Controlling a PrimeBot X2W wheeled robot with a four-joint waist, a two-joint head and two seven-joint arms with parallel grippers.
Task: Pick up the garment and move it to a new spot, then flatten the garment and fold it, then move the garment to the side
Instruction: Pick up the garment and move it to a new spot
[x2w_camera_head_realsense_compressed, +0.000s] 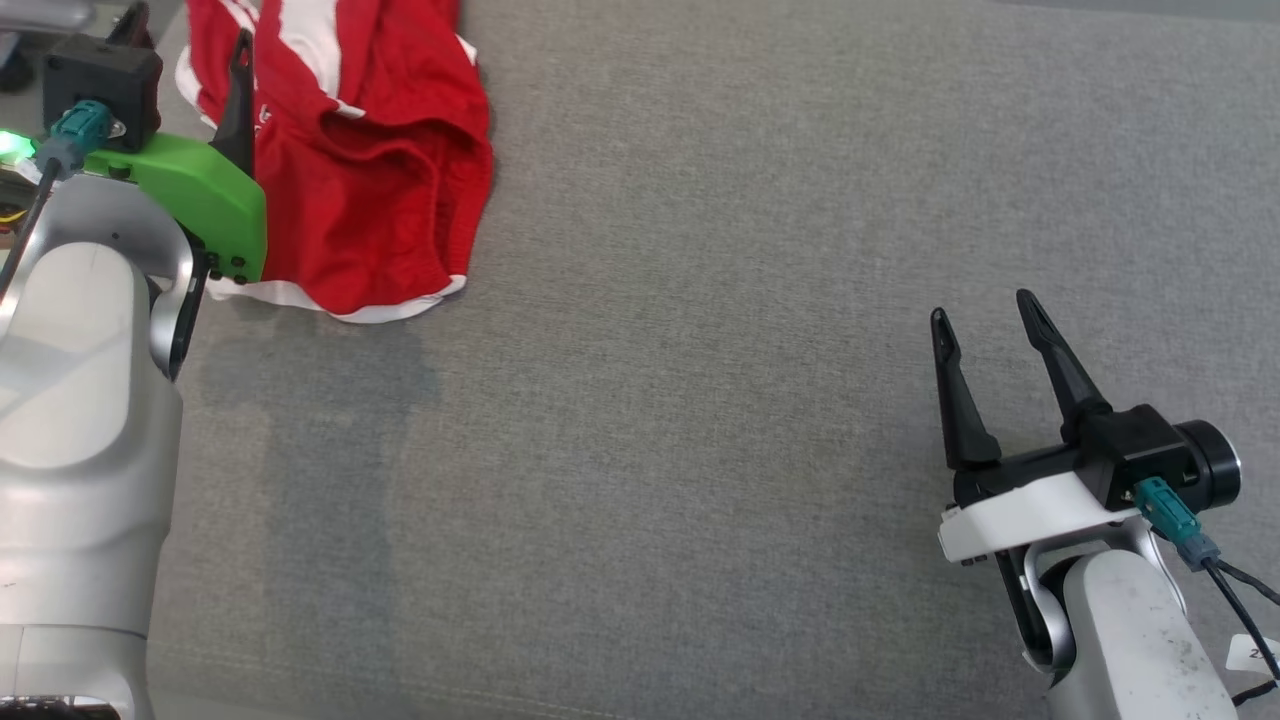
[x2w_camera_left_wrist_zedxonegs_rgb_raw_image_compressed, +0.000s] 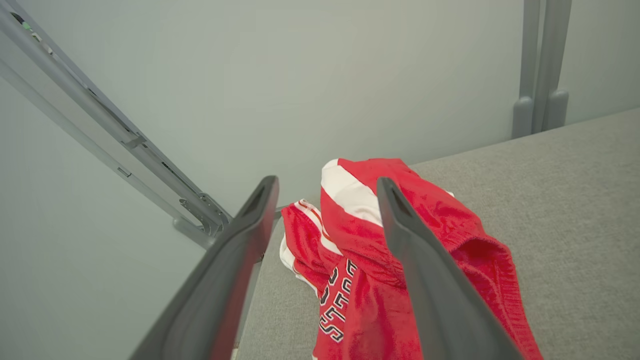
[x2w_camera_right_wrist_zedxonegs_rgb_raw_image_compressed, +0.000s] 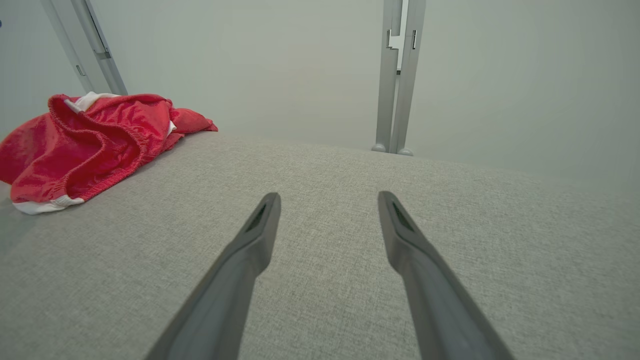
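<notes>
The garment (x2w_camera_head_realsense_compressed: 370, 170), red with white trim and lettering, lies crumpled at the far left corner of the grey fabric-covered table (x2w_camera_head_realsense_compressed: 700, 350). My left gripper (x2w_camera_head_realsense_compressed: 190, 25) hovers over its left side, open. In the left wrist view the garment (x2w_camera_left_wrist_zedxonegs_rgb_raw_image_compressed: 360, 240) shows between and beyond the fingers of that gripper (x2w_camera_left_wrist_zedxonegs_rgb_raw_image_compressed: 327, 182), and nothing is pinched between them. My right gripper (x2w_camera_head_realsense_compressed: 982, 305) stands open over bare table at the near right, far from the cloth. The right wrist view has the garment (x2w_camera_right_wrist_zedxonegs_rgb_raw_image_compressed: 85, 140) at its upper left, well away from that gripper (x2w_camera_right_wrist_zedxonegs_rgb_raw_image_compressed: 328, 196).
The table's left edge (x2w_camera_left_wrist_zedxonegs_rgb_raw_image_compressed: 260, 280) runs just under my left gripper's outer finger. Grey metal posts (x2w_camera_right_wrist_zedxonegs_rgb_raw_image_compressed: 397, 75) stand behind the table's far edge, and a slanted rail (x2w_camera_left_wrist_zedxonegs_rgb_raw_image_compressed: 125, 140) passes beyond the left edge. A pale wall lies behind.
</notes>
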